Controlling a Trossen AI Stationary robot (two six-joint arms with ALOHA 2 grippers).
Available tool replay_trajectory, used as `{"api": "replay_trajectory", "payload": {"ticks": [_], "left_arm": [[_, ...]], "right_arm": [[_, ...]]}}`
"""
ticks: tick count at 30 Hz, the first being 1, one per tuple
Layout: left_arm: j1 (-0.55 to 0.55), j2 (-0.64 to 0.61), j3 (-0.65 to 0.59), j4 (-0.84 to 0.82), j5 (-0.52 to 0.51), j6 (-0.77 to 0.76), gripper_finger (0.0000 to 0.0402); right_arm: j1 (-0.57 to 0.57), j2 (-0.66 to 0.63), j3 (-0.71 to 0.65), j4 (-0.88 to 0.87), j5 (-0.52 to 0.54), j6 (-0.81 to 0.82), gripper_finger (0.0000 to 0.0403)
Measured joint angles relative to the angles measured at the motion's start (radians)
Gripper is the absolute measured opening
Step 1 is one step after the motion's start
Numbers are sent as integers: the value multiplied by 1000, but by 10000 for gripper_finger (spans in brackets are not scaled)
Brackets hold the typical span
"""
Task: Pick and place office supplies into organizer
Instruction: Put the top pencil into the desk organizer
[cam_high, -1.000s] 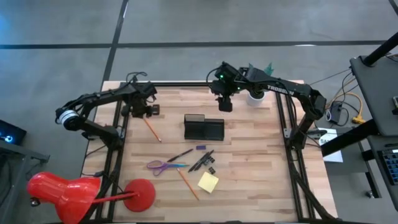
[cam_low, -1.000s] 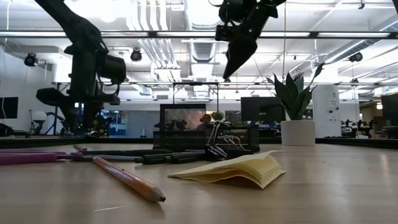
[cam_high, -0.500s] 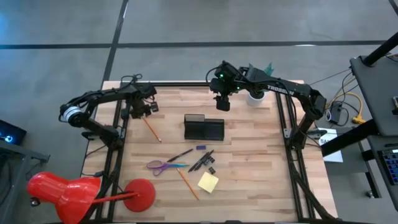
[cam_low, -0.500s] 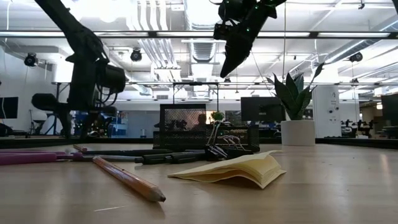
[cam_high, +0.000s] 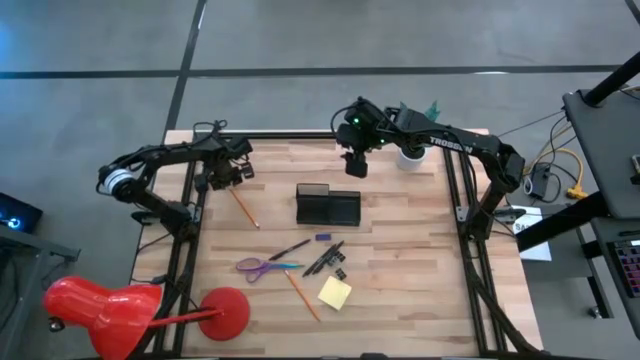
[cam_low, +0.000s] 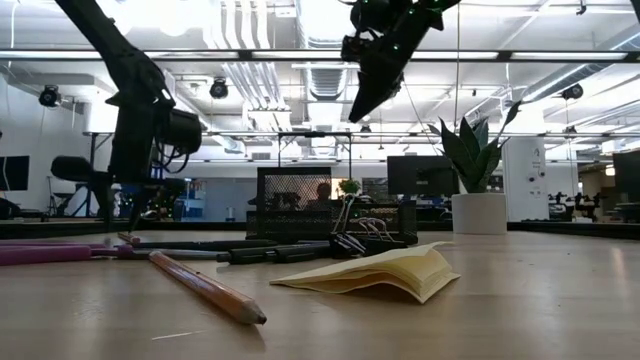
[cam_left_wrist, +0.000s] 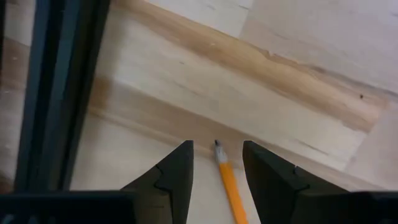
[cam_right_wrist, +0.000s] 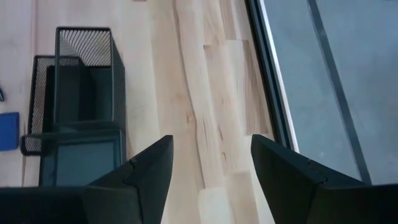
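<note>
Your wire-mesh organizer (cam_high: 327, 206) stands mid-worktop. Right gripper (cam_high: 353, 166) hangs above the far edge beside it, fingers wide, holding nothing. Left gripper (cam_left_wrist: 216, 163) near the far-left corner, fingers parted astride the orange pencil (cam_left_wrist: 231, 189) tip, not closed.

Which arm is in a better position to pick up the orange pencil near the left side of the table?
The left arm, probably. Its left gripper is open right over the orange pencil, the tip between its fingers. The right gripper hangs open beyond the organizer, far from it.
</note>
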Motion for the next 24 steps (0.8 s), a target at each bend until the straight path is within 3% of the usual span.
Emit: {"api": "replay_trajectory", "payload": {"ticks": [4, 13, 24], "left_arm": [[0, 14, -8, 8, 6, -21, 107], [-2, 15, -10, 48, 14, -18, 9], [-6, 15, -11, 51, 3, 34, 3]], "right_arm": [[0, 0, 0, 10, 0, 5, 208], [0, 0, 0, 11, 0, 7, 208], [0, 0, 0, 11, 0, 7, 208]]}}
